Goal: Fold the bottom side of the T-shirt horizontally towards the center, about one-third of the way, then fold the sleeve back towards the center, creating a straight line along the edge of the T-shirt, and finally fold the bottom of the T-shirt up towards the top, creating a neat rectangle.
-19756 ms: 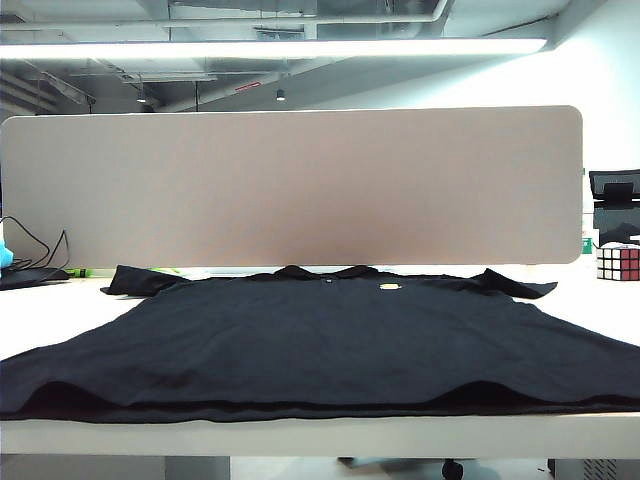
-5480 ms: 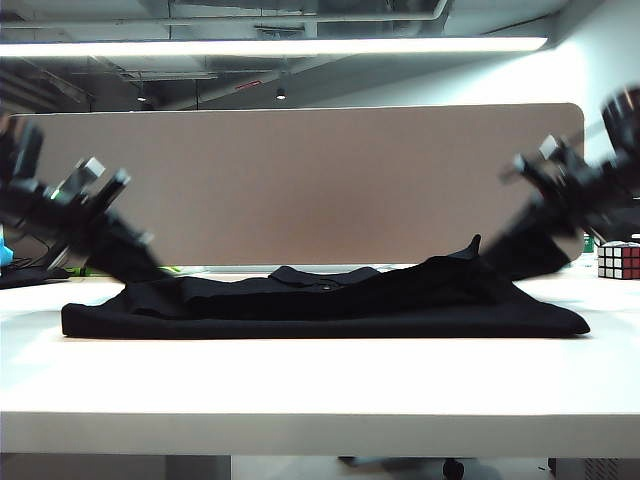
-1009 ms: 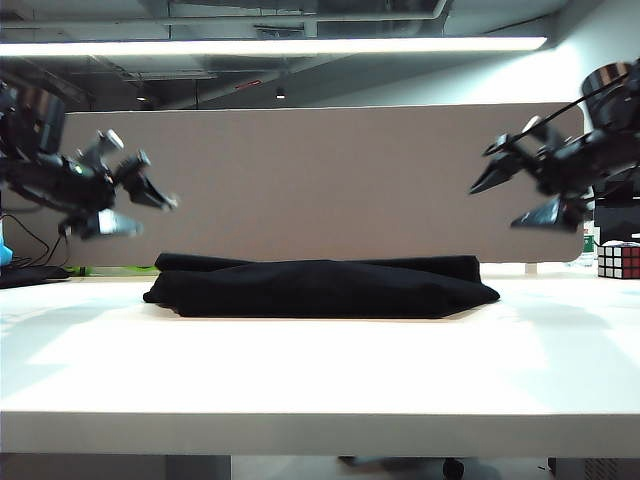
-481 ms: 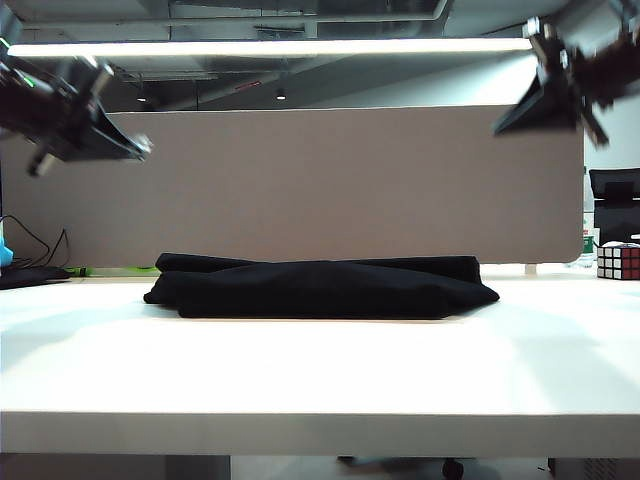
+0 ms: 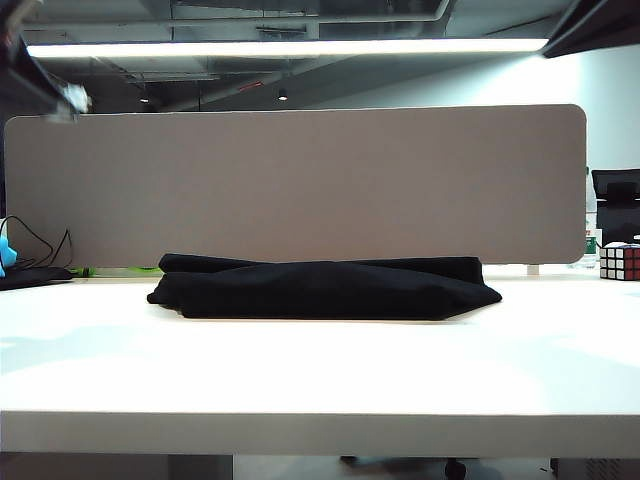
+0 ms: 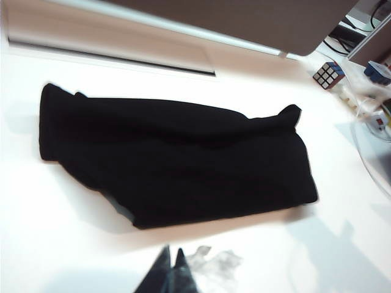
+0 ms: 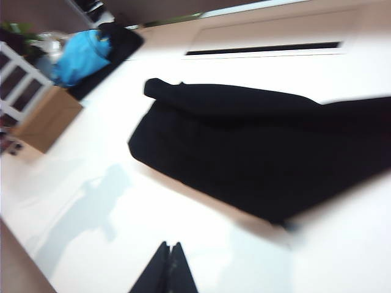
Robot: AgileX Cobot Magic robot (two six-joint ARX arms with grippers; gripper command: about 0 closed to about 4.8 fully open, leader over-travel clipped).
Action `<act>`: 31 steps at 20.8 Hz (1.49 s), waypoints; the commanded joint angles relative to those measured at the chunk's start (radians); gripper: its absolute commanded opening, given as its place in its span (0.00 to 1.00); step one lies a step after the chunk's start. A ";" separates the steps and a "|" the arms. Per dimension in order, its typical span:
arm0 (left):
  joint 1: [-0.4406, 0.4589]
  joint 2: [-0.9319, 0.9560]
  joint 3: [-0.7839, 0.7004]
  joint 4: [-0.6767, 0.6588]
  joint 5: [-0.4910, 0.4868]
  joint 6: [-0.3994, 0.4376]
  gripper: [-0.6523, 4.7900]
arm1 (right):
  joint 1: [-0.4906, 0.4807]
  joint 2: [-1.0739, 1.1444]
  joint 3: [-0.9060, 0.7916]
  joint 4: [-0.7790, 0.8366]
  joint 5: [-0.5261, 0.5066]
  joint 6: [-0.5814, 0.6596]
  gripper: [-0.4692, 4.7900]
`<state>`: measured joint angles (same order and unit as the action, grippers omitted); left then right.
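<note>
While both arms hang high above the white table (image 5: 320,380), the T-shirt (image 5: 325,288) lies folded on it near the middle, well below and apart from either gripper.

Left gripper (image 6: 171,262): fingertips pressed together to a dark point, holding nothing; the shirt (image 6: 171,162) sits on the table well beyond the tips, toward 12 o'clock in the left wrist view. In the exterior view only a dark blurred part of this arm (image 5: 35,80) shows, at 10 o'clock, cut by the frame edge.

Right gripper (image 7: 169,256): fingertips likewise closed, empty; the shirt (image 7: 263,152) lies beyond them toward 1 o'clock in the right wrist view, its far end cut off by the frame. In the exterior view only a dark sliver of this arm (image 5: 600,25) shows at 2 o'clock.

Shirt, appearance: a compact black rectangle of several layers, edges slightly uneven, one corner poking up. Collar, chest mark and hem cannot be made out in the black folds. Both wrist views are somewhat blurred.

Also present: beige partition panel (image 5: 300,185) behind the shirt; colour cube (image 5: 619,261) at 3 o'clock.
</note>
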<state>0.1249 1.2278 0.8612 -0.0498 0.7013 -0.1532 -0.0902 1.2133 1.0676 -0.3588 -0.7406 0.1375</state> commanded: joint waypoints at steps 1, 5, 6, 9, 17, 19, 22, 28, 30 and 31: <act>-0.006 -0.180 -0.140 0.010 -0.098 0.037 0.11 | 0.006 -0.163 -0.157 0.058 0.116 -0.007 0.07; -0.047 -0.515 -0.399 0.040 -0.263 0.037 0.11 | 0.014 -0.468 -0.479 0.246 0.271 0.023 0.07; -0.073 -0.606 -0.475 0.052 -0.338 0.033 0.11 | 0.014 -0.552 -0.581 0.315 0.317 0.063 0.07; -0.159 -0.769 -0.616 0.052 -0.519 -0.014 0.11 | 0.028 -0.678 -0.739 0.415 0.410 0.109 0.07; -0.301 -0.953 -0.854 0.244 -0.602 0.103 0.11 | 0.286 -0.793 -1.050 0.677 0.646 -0.058 0.07; -0.296 -0.953 -0.854 0.307 -0.530 0.116 0.11 | 0.294 -0.793 -1.067 0.685 0.644 -0.061 0.07; -0.297 -0.958 -0.853 0.359 -0.513 0.117 0.11 | 0.294 -0.811 -1.067 0.691 0.630 -0.090 0.07; -0.296 -1.064 -0.854 0.280 -0.530 0.172 0.11 | 0.290 -0.984 -1.067 0.562 0.662 -0.146 0.07; -0.296 -1.121 -0.854 0.229 -0.552 0.172 0.11 | 0.269 -1.059 -1.067 0.500 0.678 -0.145 0.07; -0.296 -1.157 -0.854 0.179 -0.581 0.171 0.11 | 0.254 -1.103 -1.067 0.484 0.698 -0.146 0.07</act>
<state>-0.1741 0.0952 0.0021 0.1814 0.1528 0.0113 0.1734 0.1314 0.0071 0.1345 -0.0677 -0.0048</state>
